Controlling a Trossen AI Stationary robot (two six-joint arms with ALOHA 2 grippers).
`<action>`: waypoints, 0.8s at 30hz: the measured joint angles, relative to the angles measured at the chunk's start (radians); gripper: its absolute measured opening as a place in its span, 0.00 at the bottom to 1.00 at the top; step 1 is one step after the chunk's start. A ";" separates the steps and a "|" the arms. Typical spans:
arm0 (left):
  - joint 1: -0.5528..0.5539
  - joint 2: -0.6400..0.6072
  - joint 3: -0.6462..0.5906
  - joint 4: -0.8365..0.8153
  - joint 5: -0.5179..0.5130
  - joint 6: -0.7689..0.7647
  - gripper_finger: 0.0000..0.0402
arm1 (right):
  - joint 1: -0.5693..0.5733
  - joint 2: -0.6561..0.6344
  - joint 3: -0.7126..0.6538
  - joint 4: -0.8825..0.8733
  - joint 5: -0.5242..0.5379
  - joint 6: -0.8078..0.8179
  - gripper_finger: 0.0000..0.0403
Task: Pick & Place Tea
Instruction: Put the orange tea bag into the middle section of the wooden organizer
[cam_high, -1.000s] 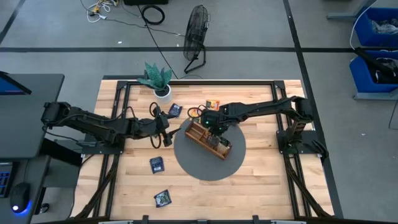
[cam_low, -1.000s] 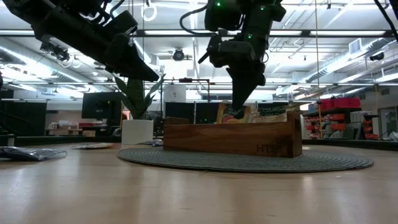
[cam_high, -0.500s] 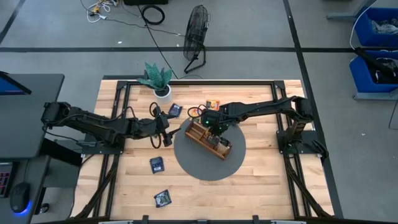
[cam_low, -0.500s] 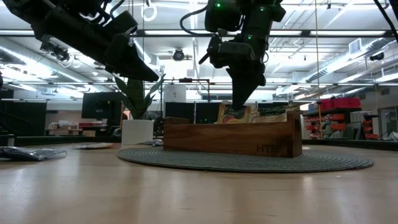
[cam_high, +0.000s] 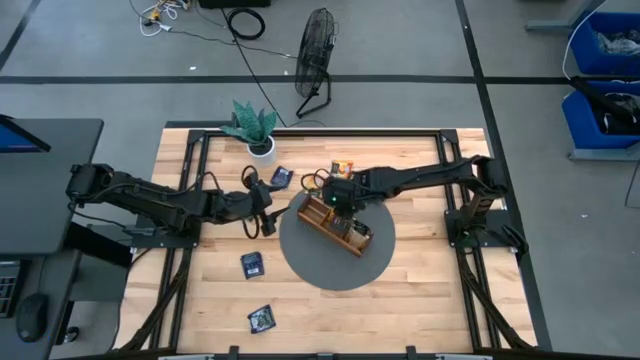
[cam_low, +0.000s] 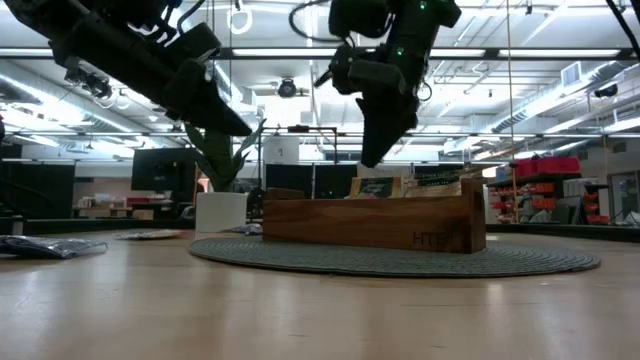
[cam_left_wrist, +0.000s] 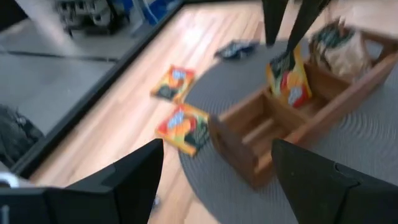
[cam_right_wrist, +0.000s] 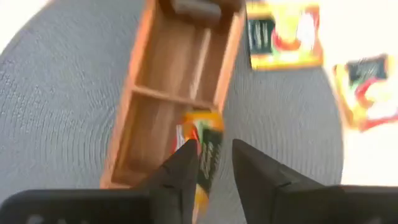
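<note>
- Your surface is a wooden table (cam_high: 200, 300) with a round grey mat (cam_high: 300, 265) at its middle and the long wooden tray (cam_high: 337, 226) lying slantwise on it – a potted plant (cam_high: 252, 127) stands at the far edge.
- Your right gripper (cam_low: 372, 150) hangs just above the tray, fingers parted, gripping nothing.
- Right under it an orange-yellow sachet (cam_right_wrist: 200, 146) stands on edge in a tray compartment, between the finger lines but apart from them.
- Lift straight up – a sideways drift could catch the sachet's top edge and tip it out.
- More tea lies outside: two orange-yellow sachets (cam_left_wrist: 175, 83) beside the tray's end, a dark sachet (cam_high: 281, 176) near the plant, and two dark ones (cam_high: 252, 265) on the near boards.
- Your left gripper (cam_high: 268, 218) waits beside the mat, spread wide and empty.
</note>
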 joint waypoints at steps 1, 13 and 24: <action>0.000 0.000 0.000 -0.020 0.001 -0.015 0.75 | 0.014 0.000 0.000 0.023 0.029 -0.016 0.28; -0.018 0.000 -0.008 -0.025 0.004 -0.117 0.75 | 0.167 -0.016 -0.131 0.498 0.120 -0.187 0.31; -0.052 -0.129 -0.216 0.226 -0.004 -0.086 0.75 | 0.303 -0.092 -0.401 1.054 0.281 -0.353 0.31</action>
